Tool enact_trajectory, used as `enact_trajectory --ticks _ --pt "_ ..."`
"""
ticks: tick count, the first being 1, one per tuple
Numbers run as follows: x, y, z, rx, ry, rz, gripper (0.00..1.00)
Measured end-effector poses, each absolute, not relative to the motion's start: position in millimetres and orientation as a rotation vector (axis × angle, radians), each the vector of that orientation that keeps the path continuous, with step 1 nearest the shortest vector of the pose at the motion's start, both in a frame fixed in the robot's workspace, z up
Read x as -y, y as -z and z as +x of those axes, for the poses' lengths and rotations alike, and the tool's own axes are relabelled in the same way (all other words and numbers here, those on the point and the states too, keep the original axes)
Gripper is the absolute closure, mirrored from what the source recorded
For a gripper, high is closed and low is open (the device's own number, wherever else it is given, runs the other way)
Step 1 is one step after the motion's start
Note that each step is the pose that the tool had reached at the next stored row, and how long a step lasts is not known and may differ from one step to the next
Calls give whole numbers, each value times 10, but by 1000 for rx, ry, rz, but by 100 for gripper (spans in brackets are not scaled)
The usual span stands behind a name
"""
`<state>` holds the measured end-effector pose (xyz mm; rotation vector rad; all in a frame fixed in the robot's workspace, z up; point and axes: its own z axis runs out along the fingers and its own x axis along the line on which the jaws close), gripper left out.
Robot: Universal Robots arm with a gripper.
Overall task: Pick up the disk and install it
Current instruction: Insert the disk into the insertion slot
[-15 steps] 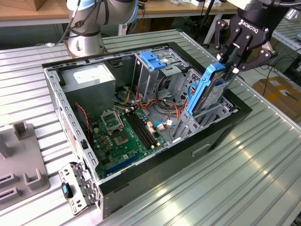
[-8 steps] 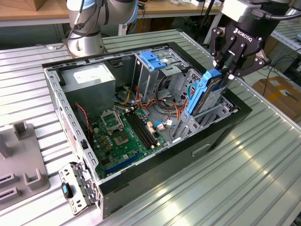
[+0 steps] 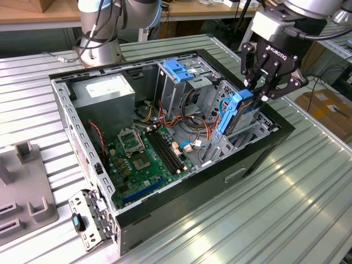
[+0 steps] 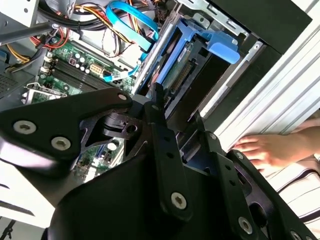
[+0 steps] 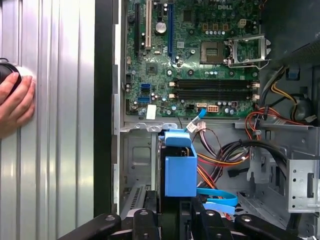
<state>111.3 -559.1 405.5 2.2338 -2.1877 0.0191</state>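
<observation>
Your gripper [image 3: 257, 92] is squeezed tight on the disk [image 3: 241, 113] and holds it by its top end. In the exterior view the disk sits in a blue frame [image 3: 232, 107] and leans over a bit. Its low end is down inside the open computer case [image 3: 181, 206], at the end on the exterior view's right. This view lets you see the whole case. A green board [image 3: 146, 154] lies on its floor, a grey power box [image 3: 104, 91] sits toward the exterior view's left, and a metal cage [image 3: 179, 71] with a blue handle stands near the disk. The first wrist view looks along the disk, with the blue frame between the black fingers [image 5: 142, 222] and the green board past it. In both wrist views you also get a person's hand [image 5: 15, 102] on the ribbed table [image 5: 60, 150], outside the case's black wall.
</observation>
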Motion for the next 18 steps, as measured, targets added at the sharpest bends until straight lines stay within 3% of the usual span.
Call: enact_trajectory --ticks 7,10,11,18 --pt "5591 -3970 1098 2182 -20 2239 65" --pt "5591 -3969 1098 2182 -20 2239 58" --pt "5590 -3969 1098 2182 -20 2239 51" --pt "5590 -3849 1098 2181 -20 2239 51"
